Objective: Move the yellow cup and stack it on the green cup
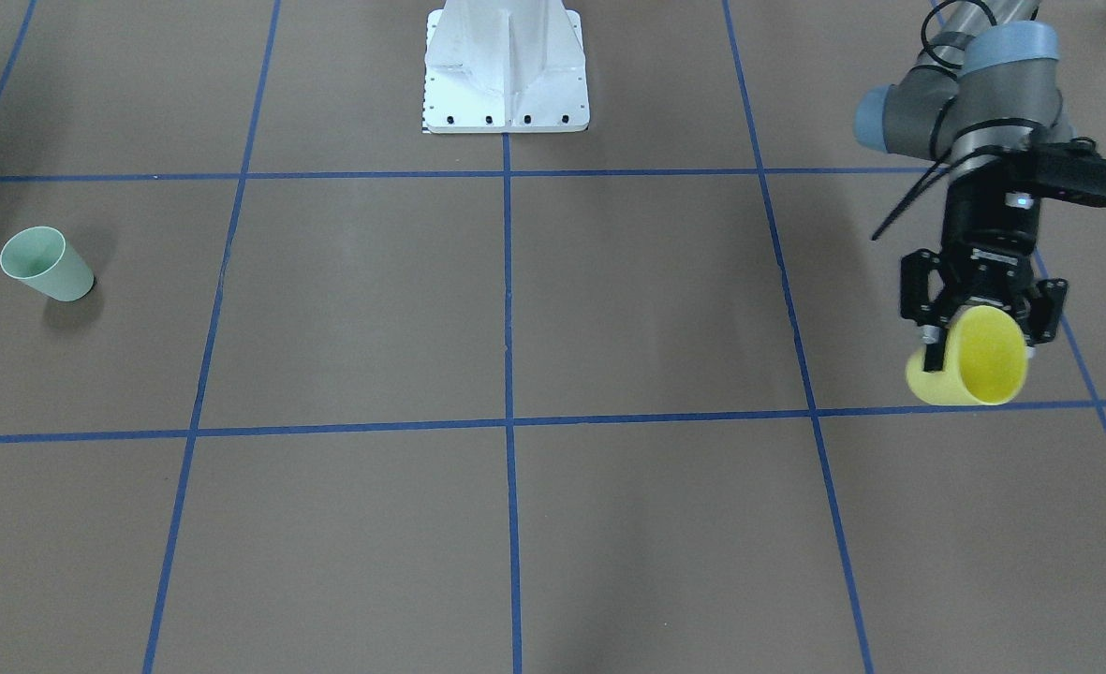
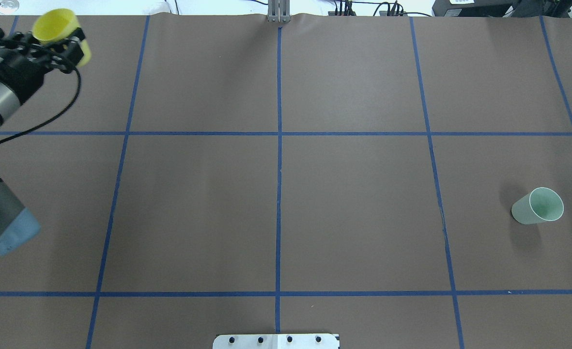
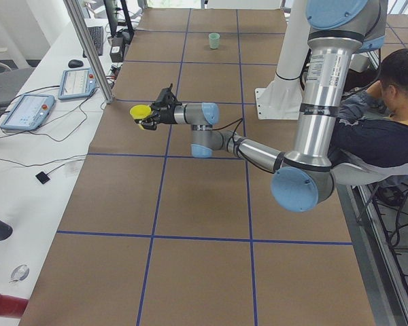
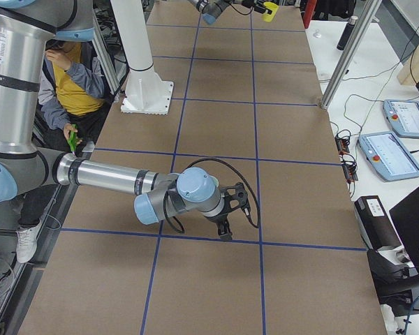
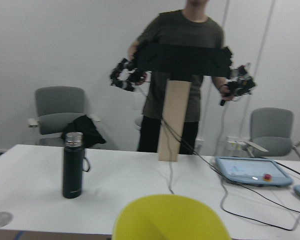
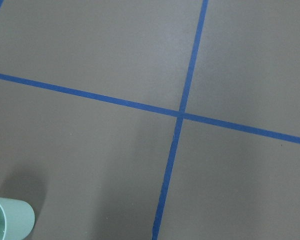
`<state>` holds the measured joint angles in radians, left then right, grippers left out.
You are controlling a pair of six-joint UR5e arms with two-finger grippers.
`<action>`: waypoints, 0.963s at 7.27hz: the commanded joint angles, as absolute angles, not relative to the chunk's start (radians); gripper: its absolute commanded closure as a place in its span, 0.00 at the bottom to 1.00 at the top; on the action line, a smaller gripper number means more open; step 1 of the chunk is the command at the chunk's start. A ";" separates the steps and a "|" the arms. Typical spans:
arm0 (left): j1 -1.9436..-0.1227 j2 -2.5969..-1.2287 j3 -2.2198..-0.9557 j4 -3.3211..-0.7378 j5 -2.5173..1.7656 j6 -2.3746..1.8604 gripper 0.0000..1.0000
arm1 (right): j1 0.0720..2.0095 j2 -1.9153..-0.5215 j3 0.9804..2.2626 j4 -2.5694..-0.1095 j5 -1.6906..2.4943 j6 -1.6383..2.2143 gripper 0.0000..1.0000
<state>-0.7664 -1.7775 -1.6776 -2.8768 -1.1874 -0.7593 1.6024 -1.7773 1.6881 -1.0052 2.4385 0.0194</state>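
Observation:
My left gripper (image 1: pixel 980 348) is shut on the yellow cup (image 1: pixel 983 360) and holds it above the table on my far left, upright with the mouth facing up. The yellow cup also shows in the overhead view (image 2: pixel 55 25) and at the bottom of the left wrist view (image 5: pixel 170 220). The green cup (image 2: pixel 537 206) stands upright on the table on my right, and shows at the lower left of the right wrist view (image 6: pixel 10 220). My right gripper (image 4: pixel 223 234) shows only in the exterior right view, low over the table; it is open.
The white robot base plate (image 1: pixel 506 65) sits at the table's middle edge. Beyond the table's far edge are a black bottle (image 5: pixel 72 165), a metal post (image 3: pixel 88 47) and teach pendants (image 3: pixel 27 112). A seated person (image 3: pixel 387 102) is beside the robot.

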 commanded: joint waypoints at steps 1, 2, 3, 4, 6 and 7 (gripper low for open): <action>-0.566 -1.887 -1.686 -2.881 -1.192 -0.712 1.00 | 1.597 -1.735 1.709 -0.991 2.517 0.031 0.00; -0.461 -1.954 -1.683 -2.879 -1.189 -0.706 1.00 | 1.597 -1.714 1.741 -1.003 2.540 0.052 0.00; -0.392 -1.992 -1.680 -2.878 -1.189 -0.704 1.00 | 1.577 -1.682 1.747 -0.997 2.583 0.177 0.00; -0.371 -2.020 -1.680 -2.882 -1.199 -0.631 1.00 | 1.540 -1.645 1.775 -1.003 2.592 0.278 0.00; -0.360 -2.088 -1.674 -2.881 -1.328 -0.427 1.00 | 1.439 -1.490 1.782 -1.014 2.592 0.480 0.01; -0.364 -2.120 -1.674 -2.879 -1.339 -0.344 1.00 | 1.368 -1.404 1.784 -1.015 2.574 0.632 0.01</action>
